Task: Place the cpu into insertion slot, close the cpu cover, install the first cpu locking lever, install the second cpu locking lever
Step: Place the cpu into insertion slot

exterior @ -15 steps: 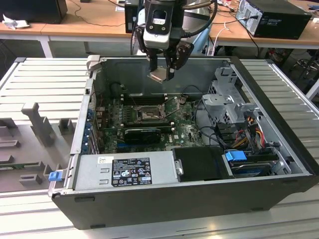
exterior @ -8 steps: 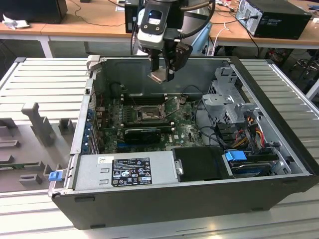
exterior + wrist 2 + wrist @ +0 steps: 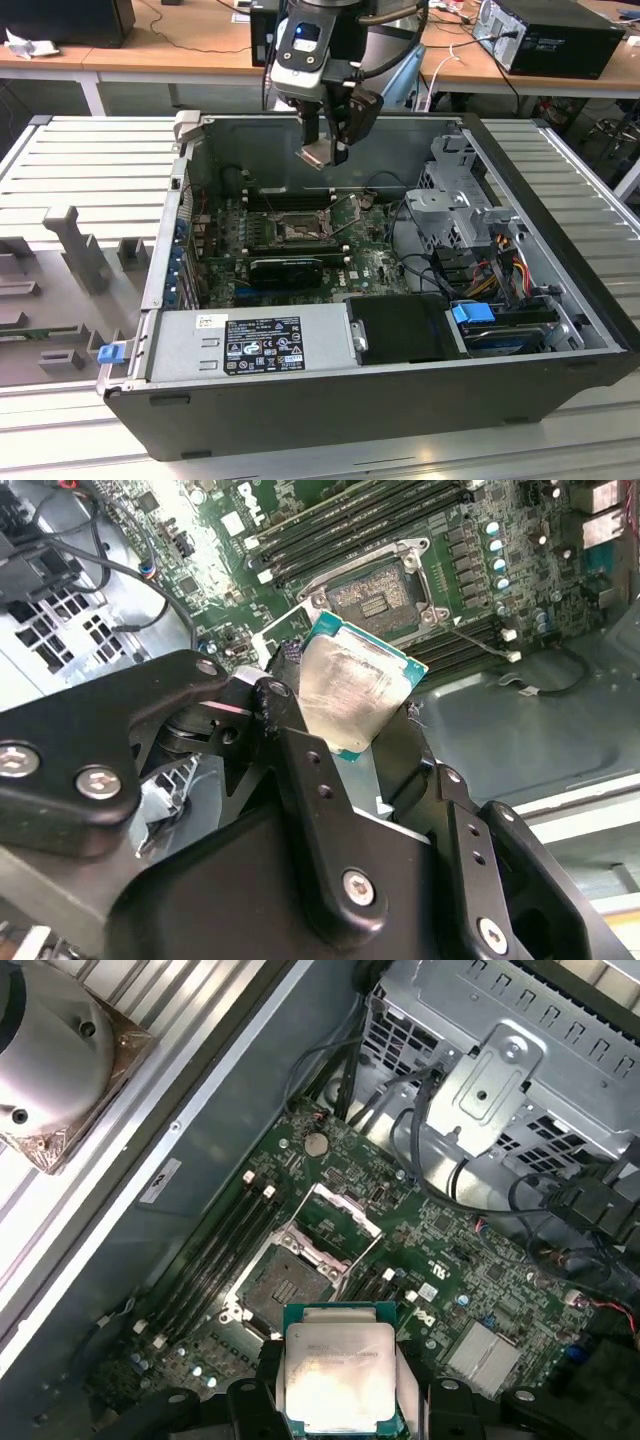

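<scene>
While fingers (image 3: 300, 765) clamp cpu (image 3: 355, 695) between them, I hold gripper (image 3: 328, 150) well above slot (image 3: 283, 1278); cover (image 3: 338, 1222) open. Placing step, I judge: cpu needs squaring to slot.
</scene>
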